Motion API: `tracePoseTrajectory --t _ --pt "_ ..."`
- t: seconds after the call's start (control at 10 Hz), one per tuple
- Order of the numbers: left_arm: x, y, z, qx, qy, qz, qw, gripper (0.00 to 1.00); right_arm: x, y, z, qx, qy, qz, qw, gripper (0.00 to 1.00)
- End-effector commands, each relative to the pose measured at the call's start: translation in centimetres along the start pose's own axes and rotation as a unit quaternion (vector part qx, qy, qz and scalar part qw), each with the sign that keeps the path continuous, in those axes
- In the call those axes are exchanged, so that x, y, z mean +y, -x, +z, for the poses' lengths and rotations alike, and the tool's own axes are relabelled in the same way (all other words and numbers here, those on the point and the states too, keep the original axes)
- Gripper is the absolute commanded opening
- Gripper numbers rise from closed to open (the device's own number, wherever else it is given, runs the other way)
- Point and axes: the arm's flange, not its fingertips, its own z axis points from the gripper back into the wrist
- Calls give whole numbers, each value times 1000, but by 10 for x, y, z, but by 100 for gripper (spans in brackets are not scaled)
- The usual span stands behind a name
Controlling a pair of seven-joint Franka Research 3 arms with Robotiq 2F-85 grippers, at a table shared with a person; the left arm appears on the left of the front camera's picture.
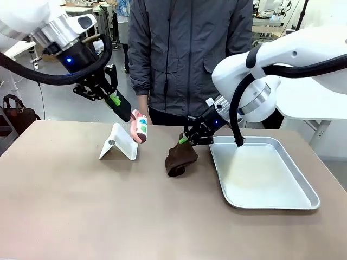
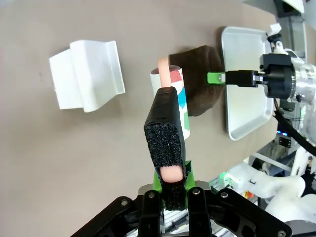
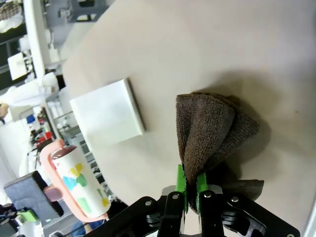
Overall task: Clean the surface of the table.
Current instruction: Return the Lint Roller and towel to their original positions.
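A wide rectangular table with a smooth, matte brownish-taupe top [image 1: 65, 206] spans the front view from edge to edge; a person in a dark grey jacket [image 1: 190, 54] stands at its far side. This table top is the thing to be cleaned.

On the table's right part lies a shiny rectangular metal tray [image 1: 265, 200], with nothing in it. Near the table's middle, toward the left, stands a folded white plastic stand [image 1: 120, 142] shaped like a small tent.

The white right arm reaches in from the right. Its right gripper [image 1: 188, 138] is pinched tight on the top of a dark brown terry cloth [image 1: 180, 158], which hangs down bunched, its lower end resting on the table to the left of the tray.

The white left arm comes in from the upper left. Its left gripper [image 1: 123, 108] is clamped on the pink handle of a small lint roller [image 1: 141, 128], a white cylinder with coloured patches, held above the table between the stand and the cloth.

Risks, as a judgement: the roller and the cloth hang near each other, so a wipe toward the left could make the two arms or tools collide. A sweep to the right could drag the cloth against the tray's rim and shove the tray. A roller pass to the left could knock the light stand over. The cloth is held only by a pinch at its top, so friction on the table might pull it free.
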Motion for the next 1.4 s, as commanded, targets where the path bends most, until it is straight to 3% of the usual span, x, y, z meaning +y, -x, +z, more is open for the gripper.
tracePoseTrajectory --t 0.0,0.1,0.3,0.4,0.5,0.7,0.8,1.2,1.3 --pt "-3 -20 3 9 -15 15 1000 18 10 -7 -3 -13 42 -3 999 8" --pt "2 -28 -7 32 -16 18 999 18 5 -10 -5 -9 71 13 997 8" --pt "12 -35 -20 32 -33 -4 999 18 0 -12 -10 -12 78 15 997 8" --pt "17 -38 -25 27 -33 -6 999 18 -5 -8 -7 56 93 29 994 8" --pt "23 -42 -31 28 -36 -11 999 18 -10 -6 -7 -1 65 25 998 8" --pt "28 -43 -37 26 -28 -29 999 18 -10 -6 -7 -1 65 25 998 8" --pt "24 -39 -37 30 -30 4 999 18 -10 -6 -7 -1 65 25 998 8" --pt "27 -41 -42 31 -30 -2 999 18 -10 -6 -7 -1 65 25 998 8" --pt "33 -41 -49 -23 -38 -10 999 18 -13 -5 -9 8 72 29 997 8"
